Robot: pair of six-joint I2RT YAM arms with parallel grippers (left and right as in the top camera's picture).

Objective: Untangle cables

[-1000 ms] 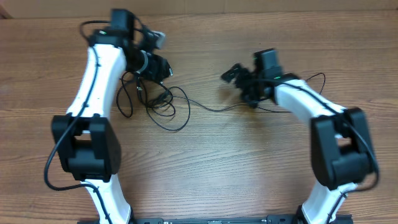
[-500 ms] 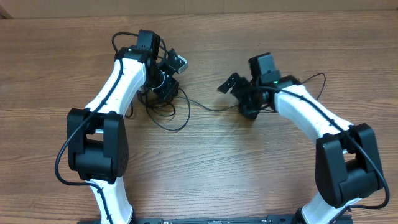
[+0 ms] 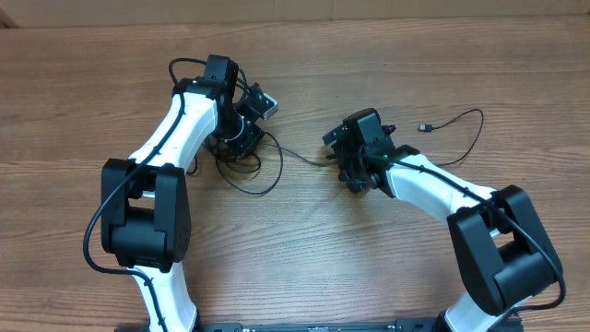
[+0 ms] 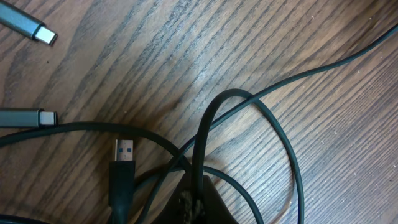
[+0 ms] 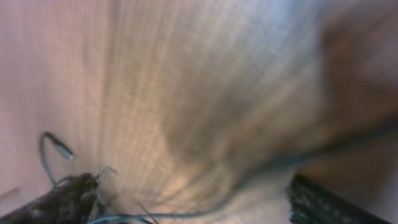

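Several thin black cables lie in a tangle [image 3: 238,159] on the wooden table. My left gripper [image 3: 244,138] is down on the top of that tangle. In the left wrist view its fingertips [image 4: 208,202] are shut on a black cable loop [image 4: 205,134]. A black USB plug [image 4: 123,152] and two grey plugs [image 4: 38,32] lie beside it. One cable strand [image 3: 300,157] runs right to my right gripper [image 3: 342,159]. The right wrist view is blurred. My right gripper [image 5: 193,186] stands open there, and a cable [image 5: 211,213] crosses between its fingers [image 5: 71,198]. Whether they touch it I cannot tell.
A free cable end with a small plug [image 3: 424,127] and a loop [image 3: 477,124] lies behind the right arm. A larger loop [image 3: 263,180] spreads below the tangle. The left arm's own thick cord [image 3: 180,66] arches behind it.
The left arm swung right onto the tangle and its gripper shut on a cable loop. The right gripper moved left and lower onto the strand, uncovering the plug end behind it.
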